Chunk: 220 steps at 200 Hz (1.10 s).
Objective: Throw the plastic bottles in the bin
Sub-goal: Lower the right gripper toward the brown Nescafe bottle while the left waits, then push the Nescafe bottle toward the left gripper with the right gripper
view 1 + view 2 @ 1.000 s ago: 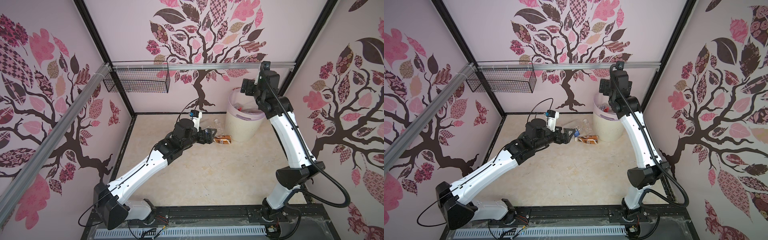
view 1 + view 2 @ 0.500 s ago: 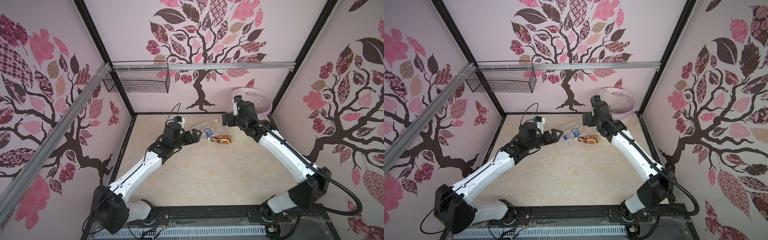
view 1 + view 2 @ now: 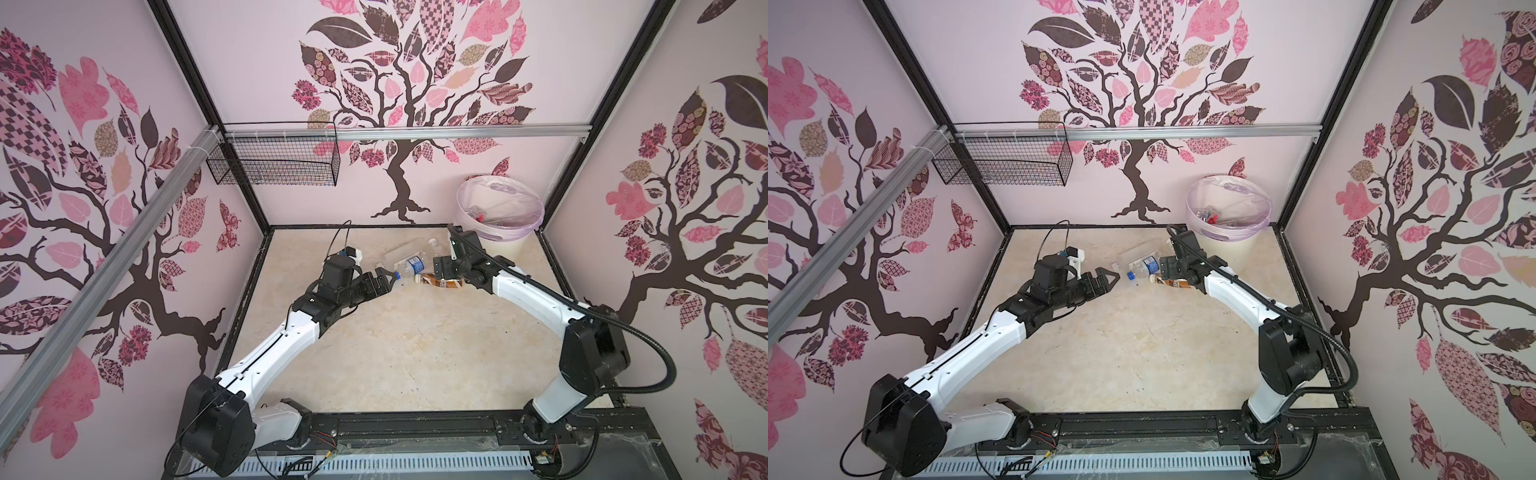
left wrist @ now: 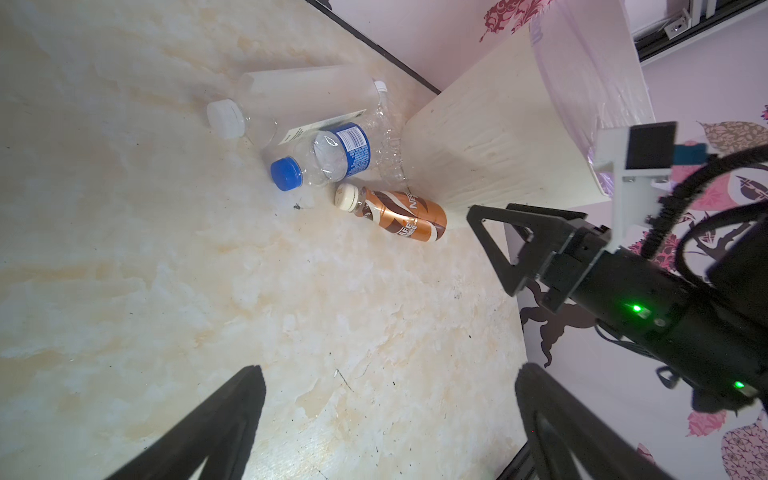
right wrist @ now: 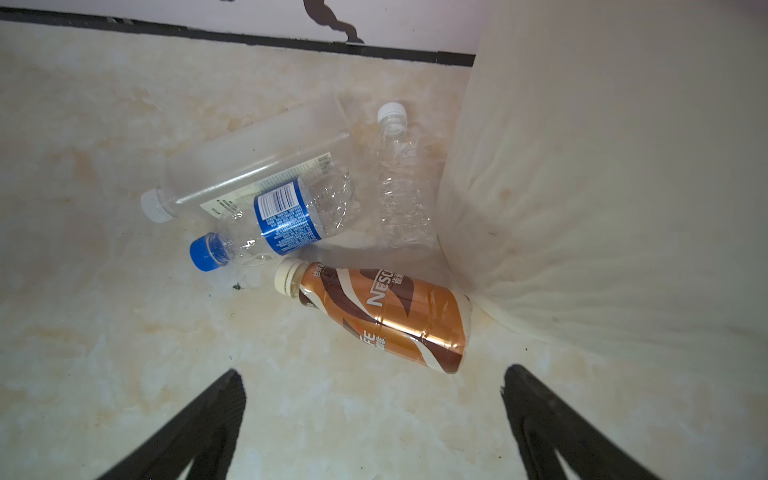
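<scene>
**A:** What was the biggest thing there?

**B:** One bin [image 3: 506,249], cream-white with a lilac liner. It stood upright in the far right corner of the floor. Some bottles lay inside it, but I could not count them.

**A:** And on the wall?

**B:** One black wire basket [image 3: 274,166] hung from the rail, at the far left.

**A:** How many grippers were there, and how did they stand?

**B:** Two. The left gripper [image 4: 389,369] and the right gripper [image 5: 372,374] both had their jaws wide apart and held nothing. They faced each other low over the floor, with the bottles between them.

**A:** How many bottles were on the floor?

**B:** Four, all lying down close together, just beside the foot of the bin:
- One long clear bottle [image 5: 257,158] with a white cap.
- One blue-capped bottle [image 5: 286,216], which lay against the long clear one.
- One brown bottle [image 5: 390,316], nearest to the right gripper.
- One small crumpled bottle [image 5: 401,187], which lay along the wall of the bin.
</scene>
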Tool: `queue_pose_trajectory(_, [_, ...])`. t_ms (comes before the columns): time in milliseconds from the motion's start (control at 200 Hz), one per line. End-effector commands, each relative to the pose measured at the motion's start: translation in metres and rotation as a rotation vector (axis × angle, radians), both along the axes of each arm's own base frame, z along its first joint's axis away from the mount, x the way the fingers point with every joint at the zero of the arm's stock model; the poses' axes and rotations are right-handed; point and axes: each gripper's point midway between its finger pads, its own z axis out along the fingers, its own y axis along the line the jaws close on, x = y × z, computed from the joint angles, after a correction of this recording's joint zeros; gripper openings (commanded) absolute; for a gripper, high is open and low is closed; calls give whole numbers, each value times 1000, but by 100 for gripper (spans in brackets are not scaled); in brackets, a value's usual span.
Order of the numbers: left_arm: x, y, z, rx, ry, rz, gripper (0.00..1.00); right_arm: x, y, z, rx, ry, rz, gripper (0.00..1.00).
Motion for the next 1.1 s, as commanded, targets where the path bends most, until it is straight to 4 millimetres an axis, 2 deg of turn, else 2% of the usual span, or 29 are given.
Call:
queue_pose_trajectory(0, [-3,1,-4,-12,1,-3,98,13,8,-15,-35,15,16,100])
queue_pose_trajectory(330, [5,-3,-17,-34,43,-8,98,35,17,-62,-102,91,47,99])
queue_pose_trajectory(615, [6,-6,-29,-31,78,-16,98,48,11,-87,-114,141,35,100])
queue_pose_trajectory(845, [6,-5,-32,-37,89,-13,98,33,15,-107,-75,221,55,99])
queue_pose_trajectory(1095, [2,-5,-34,-40,98,-16,98,1,28,-104,14,279,68,100])
